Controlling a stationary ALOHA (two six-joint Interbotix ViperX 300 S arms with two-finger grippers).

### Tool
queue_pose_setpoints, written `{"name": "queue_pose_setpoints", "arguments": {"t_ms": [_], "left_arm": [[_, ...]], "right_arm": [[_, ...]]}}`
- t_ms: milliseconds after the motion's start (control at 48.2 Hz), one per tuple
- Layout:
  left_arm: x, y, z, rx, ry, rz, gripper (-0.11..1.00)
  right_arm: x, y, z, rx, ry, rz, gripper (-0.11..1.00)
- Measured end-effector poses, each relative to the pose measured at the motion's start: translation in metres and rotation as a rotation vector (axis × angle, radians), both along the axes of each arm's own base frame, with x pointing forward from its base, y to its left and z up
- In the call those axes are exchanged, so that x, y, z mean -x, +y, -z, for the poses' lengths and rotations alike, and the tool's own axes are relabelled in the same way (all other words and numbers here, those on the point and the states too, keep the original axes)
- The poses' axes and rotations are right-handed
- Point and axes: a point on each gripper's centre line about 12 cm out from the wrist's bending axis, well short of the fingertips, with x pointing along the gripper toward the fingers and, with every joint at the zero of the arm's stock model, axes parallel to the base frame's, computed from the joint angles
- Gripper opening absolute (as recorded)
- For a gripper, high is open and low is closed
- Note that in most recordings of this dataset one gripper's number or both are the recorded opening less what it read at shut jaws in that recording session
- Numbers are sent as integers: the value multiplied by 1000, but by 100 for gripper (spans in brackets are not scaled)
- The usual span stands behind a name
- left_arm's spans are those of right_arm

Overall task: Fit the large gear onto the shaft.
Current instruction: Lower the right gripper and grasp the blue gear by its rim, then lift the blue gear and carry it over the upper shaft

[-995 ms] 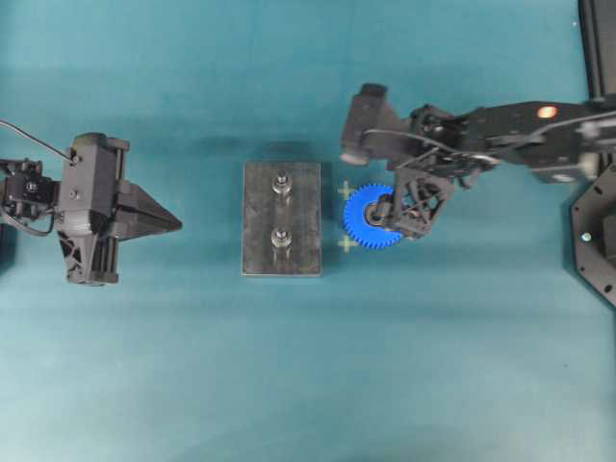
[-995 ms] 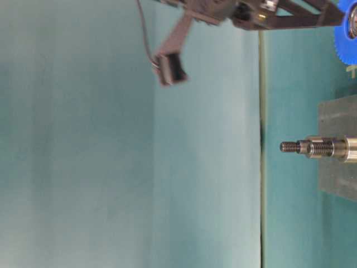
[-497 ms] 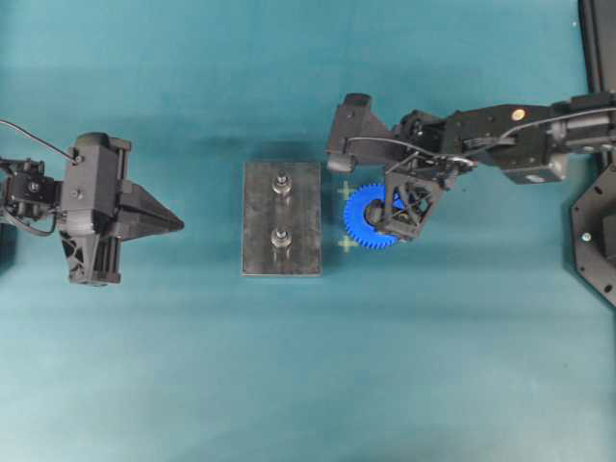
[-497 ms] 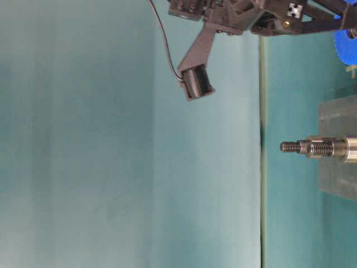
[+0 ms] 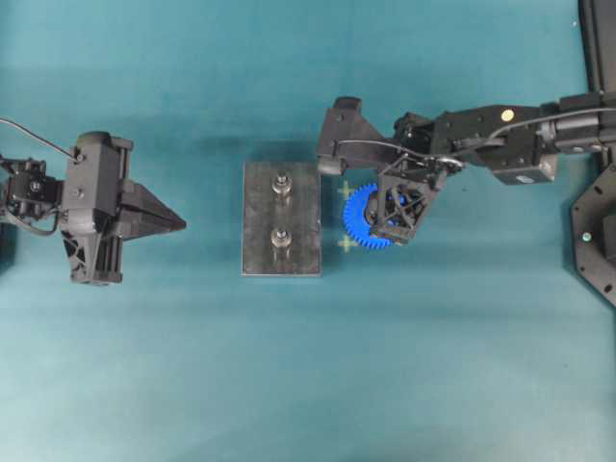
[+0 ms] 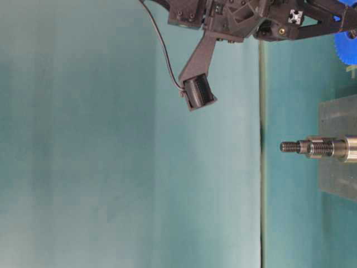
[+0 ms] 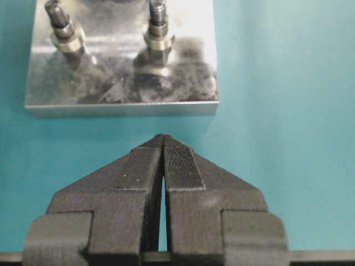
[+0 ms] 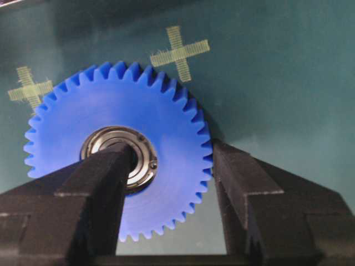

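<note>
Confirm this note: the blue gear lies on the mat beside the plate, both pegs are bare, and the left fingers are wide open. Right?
One error: the left gripper has its fingers pressed together, as the left wrist view shows. The large gear does lie on the mat beside the plate, and both pegs are bare.

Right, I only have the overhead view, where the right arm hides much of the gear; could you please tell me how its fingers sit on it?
Observer: In the right wrist view the right gripper straddles the large gear: one finger reaches over the bearing ring, and the other finger stands outside the teeth.
Operator: Thank you. Is it gripped?
Observer: I cannot tell. The gear lies flat on the table.
Operator: And the left side?
Observer: The left wrist view shows the left gripper shut, its tips short of the plate. The shaft is bare.
</note>
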Motion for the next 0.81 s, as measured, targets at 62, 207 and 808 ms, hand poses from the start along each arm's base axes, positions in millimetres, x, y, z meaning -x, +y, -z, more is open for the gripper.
{"name": "queue_pose_setpoints", "arguments": {"t_ms": [62,207,808], "left_arm": [[0,0,0,0,0,0,0],[0,0,0,1,0,-1,0],[-1,0,-3,57,-8,-39,0]], "right_arm": [[-1,-1,-2,-2,7,3,48],[-8,-4,-14,-9,19,13,48],[-81,-27,-106,3,-103,30,48]]}}
